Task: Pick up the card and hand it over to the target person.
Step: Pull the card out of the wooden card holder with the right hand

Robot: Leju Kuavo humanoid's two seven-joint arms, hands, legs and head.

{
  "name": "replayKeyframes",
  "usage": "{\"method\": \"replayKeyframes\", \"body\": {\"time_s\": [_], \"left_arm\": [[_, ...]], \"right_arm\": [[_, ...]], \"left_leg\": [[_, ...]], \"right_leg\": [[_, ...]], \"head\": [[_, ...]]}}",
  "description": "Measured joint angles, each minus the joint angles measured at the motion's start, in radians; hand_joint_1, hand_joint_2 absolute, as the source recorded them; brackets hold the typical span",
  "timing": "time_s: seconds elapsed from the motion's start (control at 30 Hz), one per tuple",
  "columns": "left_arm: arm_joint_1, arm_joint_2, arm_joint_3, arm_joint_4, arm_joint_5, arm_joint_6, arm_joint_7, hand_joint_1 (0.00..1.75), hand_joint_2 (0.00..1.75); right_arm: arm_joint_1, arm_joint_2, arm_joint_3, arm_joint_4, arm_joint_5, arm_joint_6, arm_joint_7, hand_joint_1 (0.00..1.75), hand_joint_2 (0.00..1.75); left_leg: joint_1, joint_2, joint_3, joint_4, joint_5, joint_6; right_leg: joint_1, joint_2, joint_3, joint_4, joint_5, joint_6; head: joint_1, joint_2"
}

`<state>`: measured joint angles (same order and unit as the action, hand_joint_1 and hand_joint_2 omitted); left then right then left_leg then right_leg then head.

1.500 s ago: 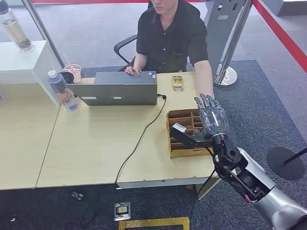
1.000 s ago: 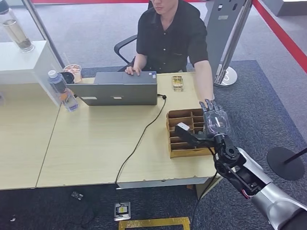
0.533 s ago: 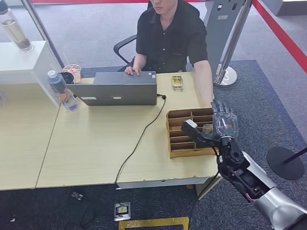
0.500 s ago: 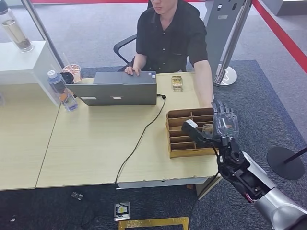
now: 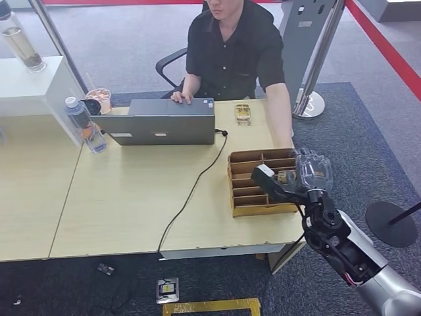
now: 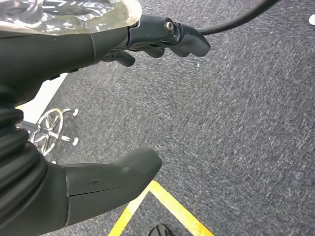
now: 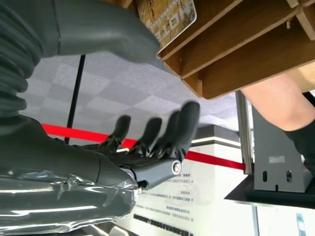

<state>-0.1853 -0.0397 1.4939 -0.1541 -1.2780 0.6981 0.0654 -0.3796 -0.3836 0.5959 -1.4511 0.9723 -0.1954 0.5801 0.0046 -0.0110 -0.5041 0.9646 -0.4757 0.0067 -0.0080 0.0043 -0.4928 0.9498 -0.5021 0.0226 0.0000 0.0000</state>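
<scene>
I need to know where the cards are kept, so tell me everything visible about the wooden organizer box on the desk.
The wooden organizer box is a low, open-topped tray of light brown board, split by thin dividers into several slots. It lies flat near the desk's right front corner, beside the person's forearm. A printed card lies in one slot. The right hand hovers open at its right end, thumb over the slots.

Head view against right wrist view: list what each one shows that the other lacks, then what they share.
Head view alone: the laptop with its black cable, the water bottle, the tabletop and the seated person's torso.

Right wrist view alone: the printed face of the card close up.

Both: the right hand, fingers spread and holding nothing, at the wooden divided tray, with the person's forearm beside it.
</scene>
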Motion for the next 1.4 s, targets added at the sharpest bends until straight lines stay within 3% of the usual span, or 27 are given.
{"method": "replayKeyframes", "body": {"time_s": [0.13,0.27,0.47,0.7,0.87,1.23,1.4], "left_arm": [[0.000,0.009,-0.007,0.012,-0.005,0.000,-0.010,0.00,1.75],[0.000,0.015,-0.016,0.020,-0.014,0.000,-0.014,0.00,1.75],[0.000,0.018,-0.016,0.023,-0.017,0.000,-0.001,0.00,1.75],[0.000,0.016,-0.019,0.016,-0.021,0.000,0.010,0.00,1.75],[-0.001,0.021,-0.024,0.022,-0.026,0.000,0.009,0.00,1.75],[-0.002,0.027,-0.026,0.035,-0.030,0.000,0.001,0.00,1.75],[-0.002,0.030,-0.030,0.047,-0.035,0.000,-0.011,0.00,1.75]], "right_arm": [[0.016,-0.003,-0.001,-0.014,0.000,0.026,0.002,0.94,1.75],[0.030,-0.007,-0.004,-0.030,0.004,0.063,0.007,0.53,1.75],[0.031,0.006,0.002,-0.015,0.001,0.089,0.005,0.33,1.75],[0.011,0.028,0.013,0.037,-0.001,0.105,-0.006,0.47,1.75],[0.008,0.028,0.017,0.054,-0.009,0.117,-0.011,0.71,1.75],[0.000,0.030,0.030,0.065,-0.018,0.144,-0.014,0.89,1.75],[0.017,0.017,0.019,0.047,-0.020,0.150,-0.006,0.84,1.75]], "left_leg": [[0.000,0.000,0.000,0.000,0.000,0.000],[0.000,0.000,-0.001,0.000,0.001,0.000],[0.000,0.000,0.000,0.000,0.000,0.000],[0.000,0.002,0.001,0.000,0.000,0.000],[0.000,0.001,0.001,0.000,0.000,0.000],[0.000,0.002,0.001,-0.001,0.000,0.000],[0.000,0.000,0.001,-0.001,0.000,0.000]], "right_leg": [[0.000,0.000,0.000,0.000,0.000,0.000],[0.000,-0.001,0.000,0.000,0.000,0.000],[0.000,0.000,0.000,0.000,0.000,0.000],[0.000,0.002,0.000,0.000,0.001,0.000],[0.000,0.002,0.001,0.000,0.000,0.000],[0.000,0.002,0.001,0.000,0.001,0.000],[0.000,0.001,0.002,-0.001,0.000,0.000]], "head": [[0.000,0.000],[0.000,0.000],[0.000,0.000],[0.000,0.000],[0.000,0.000],[0.000,0.000],[0.000,0.000]]}}
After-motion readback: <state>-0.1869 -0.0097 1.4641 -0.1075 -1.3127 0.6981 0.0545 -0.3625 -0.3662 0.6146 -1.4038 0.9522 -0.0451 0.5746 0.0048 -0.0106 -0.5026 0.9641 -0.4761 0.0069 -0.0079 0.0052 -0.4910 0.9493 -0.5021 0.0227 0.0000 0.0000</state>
